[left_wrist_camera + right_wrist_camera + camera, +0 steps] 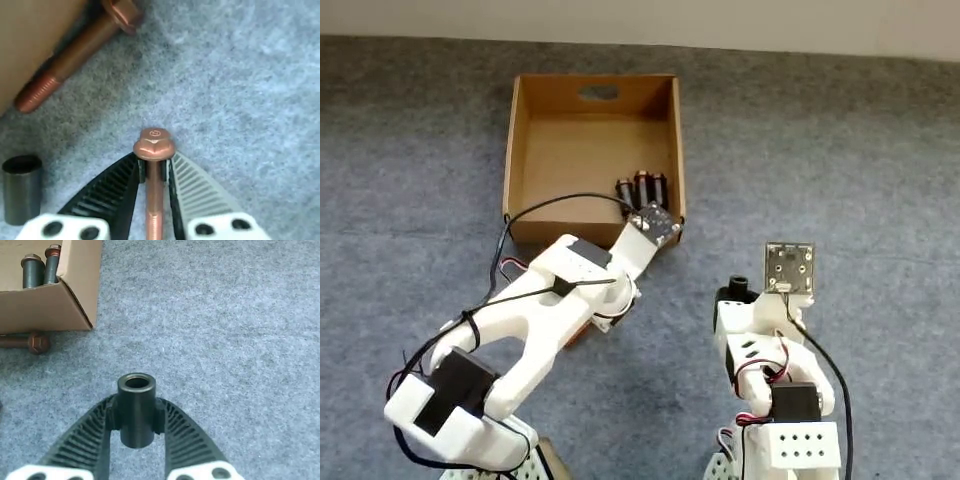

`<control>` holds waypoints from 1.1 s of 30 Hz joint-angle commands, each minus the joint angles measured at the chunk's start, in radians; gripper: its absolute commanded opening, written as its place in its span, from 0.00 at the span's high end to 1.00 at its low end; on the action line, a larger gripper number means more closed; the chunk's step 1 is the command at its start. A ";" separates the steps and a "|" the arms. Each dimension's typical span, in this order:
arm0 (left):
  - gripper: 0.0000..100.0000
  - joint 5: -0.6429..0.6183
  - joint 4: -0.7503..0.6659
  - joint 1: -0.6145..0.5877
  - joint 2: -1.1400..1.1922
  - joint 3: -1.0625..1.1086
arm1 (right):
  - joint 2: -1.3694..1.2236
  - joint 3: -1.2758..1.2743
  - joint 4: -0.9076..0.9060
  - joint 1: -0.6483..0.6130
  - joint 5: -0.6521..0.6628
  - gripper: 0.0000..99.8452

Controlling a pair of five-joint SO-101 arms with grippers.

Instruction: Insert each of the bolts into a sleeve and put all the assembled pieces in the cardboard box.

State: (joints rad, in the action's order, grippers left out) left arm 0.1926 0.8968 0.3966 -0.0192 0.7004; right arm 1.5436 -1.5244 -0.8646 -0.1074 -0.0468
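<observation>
Off the box's (511, 150) near corner, on the table: left gripper (154, 164) clamped on a bolt (154, 146) just under its head. The right gripper (136, 407) is clamped around a sleeve (136, 415), open end outward. Both look like metal: rigid, dense, smooth, likely to swivel in the pads. Best held mid-shank and mid-barrel. Also: spare bolt (70, 60) lying against the box wall, spare sleeve (21, 187) upright nearby, and assembled pieces (642, 187) in the box corner nearest the arms.
</observation>
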 commanded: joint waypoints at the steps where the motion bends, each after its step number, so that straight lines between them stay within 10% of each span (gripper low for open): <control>1: 0.99 -0.006 -0.048 -0.010 -0.013 -0.024 | 0.012 0.007 0.018 0.008 -0.009 0.99; 11: 0.99 -0.008 0.104 -0.076 -0.435 0.012 | 0.012 0.157 0.021 0.002 -0.009 0.99; 22: 0.99 -0.011 0.023 -0.142 -0.894 0.107 | 0.005 0.257 0.213 -0.188 -0.009 0.99; 33: 0.99 -0.276 -0.239 -0.145 -1.207 0.226 | 0.004 0.179 0.467 -0.334 -0.009 0.99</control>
State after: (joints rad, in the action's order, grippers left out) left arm -0.0529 0.7526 0.2570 -1.1684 0.8846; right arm 1.5436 -1.3295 -0.4672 -0.4204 -0.0468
